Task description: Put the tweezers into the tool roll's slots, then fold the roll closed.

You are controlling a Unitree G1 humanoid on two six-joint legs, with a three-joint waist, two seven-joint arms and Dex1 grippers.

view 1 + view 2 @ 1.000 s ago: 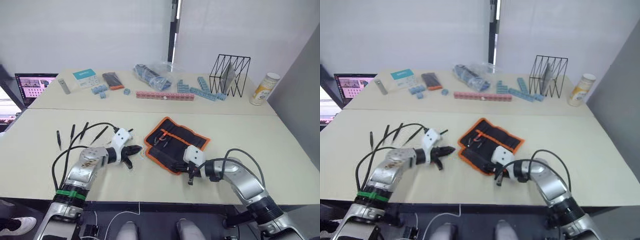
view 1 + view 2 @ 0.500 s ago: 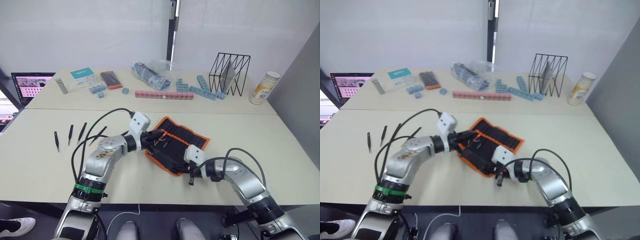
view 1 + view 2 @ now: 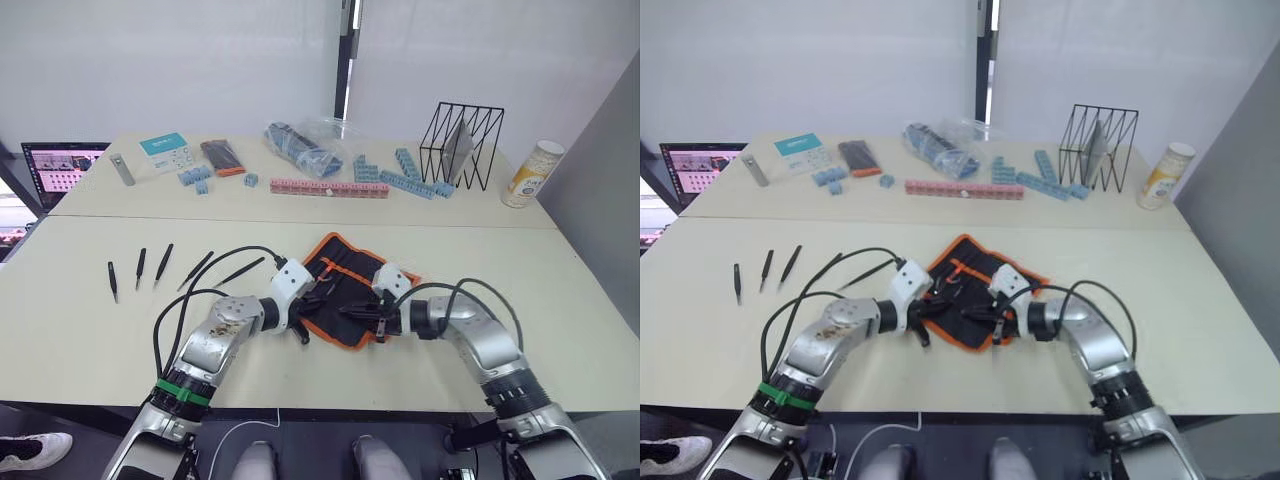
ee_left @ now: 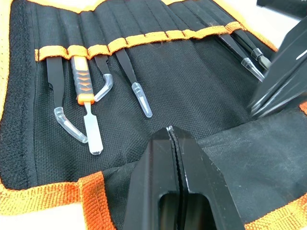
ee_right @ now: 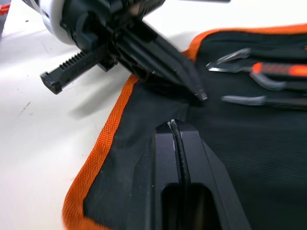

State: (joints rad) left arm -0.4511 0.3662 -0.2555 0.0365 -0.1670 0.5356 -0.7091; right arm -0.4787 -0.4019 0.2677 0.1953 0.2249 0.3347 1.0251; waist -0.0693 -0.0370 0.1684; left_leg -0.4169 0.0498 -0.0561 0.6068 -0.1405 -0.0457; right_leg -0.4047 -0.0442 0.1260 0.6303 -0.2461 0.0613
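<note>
We see the tool roll (image 3: 355,285) lying open mid-desk (image 3: 560,300), woven black fabric, orange trim, slots (image 4: 120,45) under an orange band, 5 slim black tweezers (image 3: 140,268) well left, our left gripper (image 4: 175,143) and right gripper (image 5: 178,139) clenched empty over the cloth

Bright, even indoor light; soft shadows, blurred wrist-view foregrounds.
</note>
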